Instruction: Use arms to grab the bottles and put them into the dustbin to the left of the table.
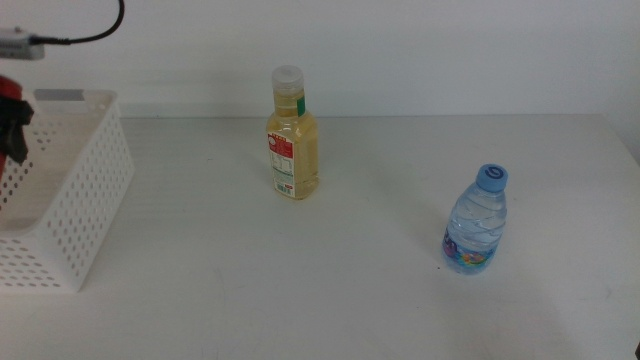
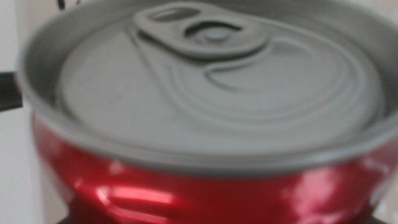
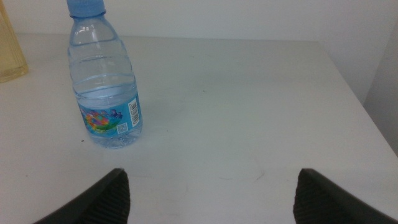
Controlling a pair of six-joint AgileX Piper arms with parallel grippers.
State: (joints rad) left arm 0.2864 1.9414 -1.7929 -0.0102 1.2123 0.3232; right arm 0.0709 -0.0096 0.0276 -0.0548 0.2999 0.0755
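Worktop point(image 1: 350, 290) white. Dustbin point(image 1: 75, 210) far left of frame, contents hidden. Yellow-liquid bottle point(image 1: 292, 135) upper centre, water bottle point(image 1: 477, 222) right, both upright. Left gripper point(image 1: 12, 125) fingers clenched on red can point(image 2: 205, 118) over bin; right gripper point(image 3: 211, 193) fingers released.

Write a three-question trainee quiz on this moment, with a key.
1. True or false: the water bottle lies on its side.
2. What fills the left wrist view? A) red can B) yellow bottle C) dustbin
3. Fill in: the right gripper has its jaws ____ above the table.

Key: 1 false, it stands upright with its blue cap on. 2 A, the can's grey top and pull tab sit close to the lens, over the dustbin at the left edge of the middle view. 3 open, wide apart, nothing between them.
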